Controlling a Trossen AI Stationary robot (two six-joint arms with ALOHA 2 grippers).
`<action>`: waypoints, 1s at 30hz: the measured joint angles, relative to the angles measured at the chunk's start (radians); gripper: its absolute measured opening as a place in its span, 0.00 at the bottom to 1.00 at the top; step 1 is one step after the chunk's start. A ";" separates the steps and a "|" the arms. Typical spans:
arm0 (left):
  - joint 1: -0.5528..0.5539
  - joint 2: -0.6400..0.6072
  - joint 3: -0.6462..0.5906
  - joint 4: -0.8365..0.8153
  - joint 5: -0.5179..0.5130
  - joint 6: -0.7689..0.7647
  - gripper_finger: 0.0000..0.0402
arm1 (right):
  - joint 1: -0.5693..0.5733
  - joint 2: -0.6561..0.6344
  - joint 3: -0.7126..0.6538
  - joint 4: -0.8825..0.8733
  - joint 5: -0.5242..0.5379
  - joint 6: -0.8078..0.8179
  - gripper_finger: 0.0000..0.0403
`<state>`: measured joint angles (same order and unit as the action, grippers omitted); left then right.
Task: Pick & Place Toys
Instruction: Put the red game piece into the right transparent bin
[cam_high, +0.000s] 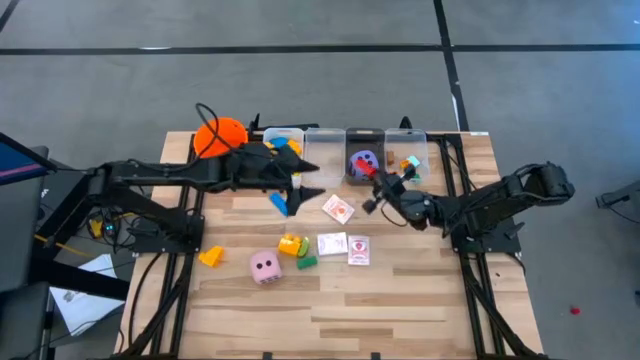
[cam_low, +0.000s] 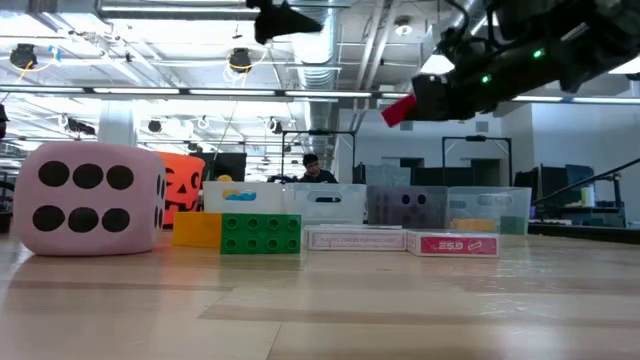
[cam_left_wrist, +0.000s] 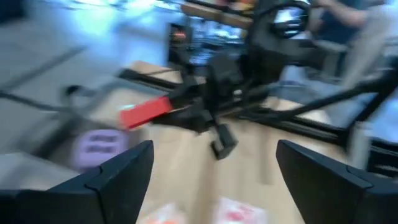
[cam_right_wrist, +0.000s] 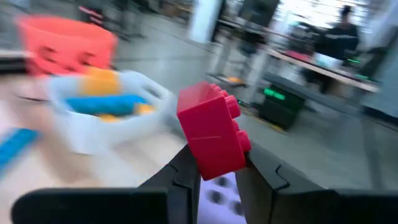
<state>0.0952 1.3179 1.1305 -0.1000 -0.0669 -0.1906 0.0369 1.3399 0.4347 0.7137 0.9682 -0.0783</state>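
I have the red block (cam_right_wrist: 213, 129) pinched between my right gripper's (cam_high: 383, 186) fingers, lifted clear of the table and carried near the row of clear bins (cam_high: 330, 140) at the far edge. In the high view it hangs just by the bin that holds the purple die (cam_high: 362, 160), so I judge I am bringing it over to drop it in one of these bins; which one, I cannot say. I grip it by its flat sides with the studs turned outward, which keeps it from twisting.

My left gripper (cam_high: 296, 180) hovers with its fingers spread wide and nothing between them, close to the bin with blue and yellow blocks (cam_high: 283, 146). A blue block (cam_high: 278, 204) lies on the wood just under it.

Other toys lie on the table nearer the front: the pink die (cam_high: 264, 266), a yellow-orange block (cam_high: 211, 257), a yellow block (cam_high: 290, 244), a green block (cam_high: 306, 262), and three pink-and-white cards (cam_high: 338, 209). The orange bucket (cam_high: 219, 135) stands at the far left corner.

The surface is a pale wooden tabletop (cam_high: 400, 300) on a grey floor. Beyond it the low view shows an open workshop with ceiling lights, desks and a person (cam_low: 313, 168) seated far back.
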 joint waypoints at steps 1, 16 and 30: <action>-0.001 -0.002 0.000 0.004 -0.046 0.004 0.82 | -0.020 0.000 0.000 -0.017 0.024 0.000 0.19; -0.010 0.134 -0.001 -0.039 -0.226 -0.025 0.78 | -0.247 0.000 0.000 -0.425 0.052 0.288 0.19; -0.010 0.253 -0.001 -0.033 -0.230 -0.061 0.77 | -0.302 0.000 0.000 -0.503 0.181 0.318 0.20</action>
<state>0.0856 1.5707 1.1297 -0.1327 -0.2968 -0.2516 -0.2650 1.3399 0.4347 0.2105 1.1492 0.2398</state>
